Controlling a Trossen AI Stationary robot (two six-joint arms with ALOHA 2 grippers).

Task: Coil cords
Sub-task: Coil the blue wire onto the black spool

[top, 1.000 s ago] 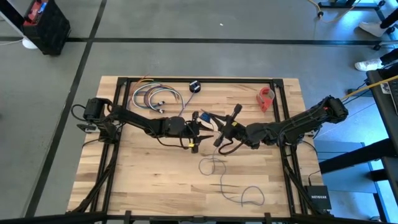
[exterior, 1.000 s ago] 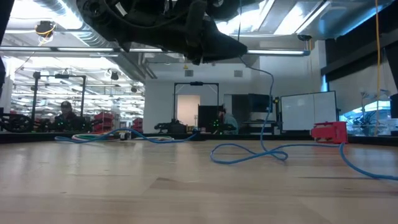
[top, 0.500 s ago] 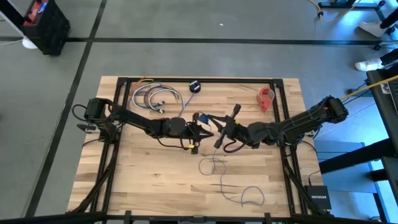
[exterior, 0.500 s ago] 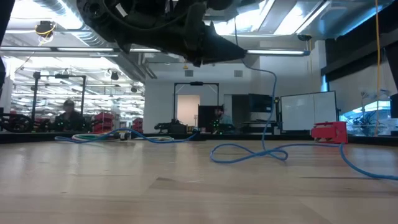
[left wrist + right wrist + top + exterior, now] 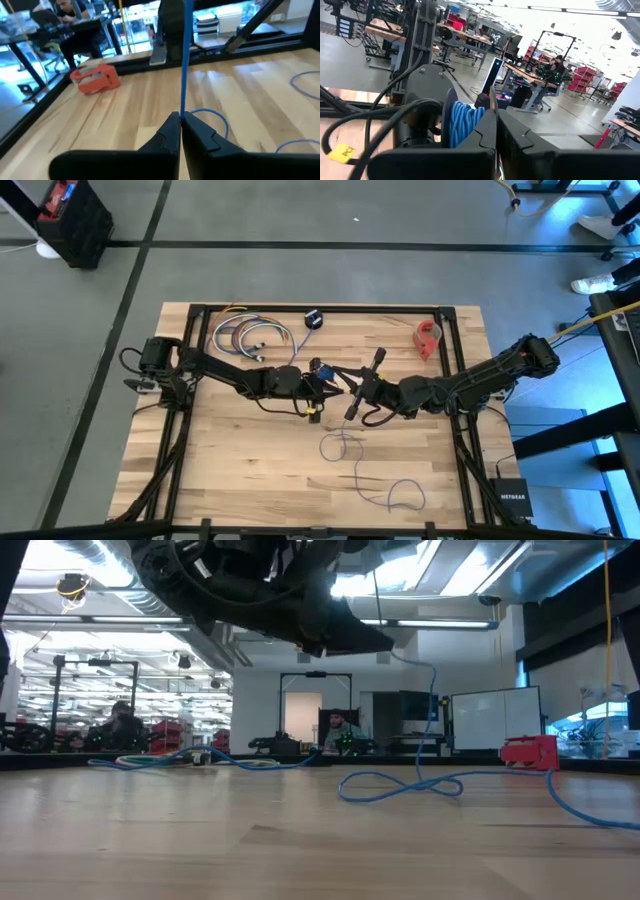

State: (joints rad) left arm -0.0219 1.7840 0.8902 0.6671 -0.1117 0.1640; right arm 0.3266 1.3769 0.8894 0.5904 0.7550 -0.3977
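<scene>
Cord [image 5: 345,448], thin and bluish-grey, is lying in loose loops across the near middle of a wooden tabletop [image 5: 220,470], trailing toward the near right corner and rising from one loop up to the two arms meeting above the centre. In the low view the cord [image 5: 400,787] is showing blue, curling on the wood and climbing to the dark arms overhead.

Two dark arms are reaching in from the left and right edges. The left hand [image 5: 327,380] is hanging above the middle of the tabletop with its fingers pressed together on the cord; in the left wrist view the fingers [image 5: 167,135] are pinching a taut blue strand [image 5: 186,60] that is running straight up from between them. The right hand [image 5: 356,397] is sitting just beside it, fingers closed on the rim of a spool; in the right wrist view a wound bundle of blue cord [image 5: 465,122] is showing on it.

A bundle of multicoloured cables [image 5: 245,335] is lying at the far left. A small red object [image 5: 428,337] is sitting near the far right corner. A small black spool [image 5: 314,319] is resting at the far edge.
</scene>
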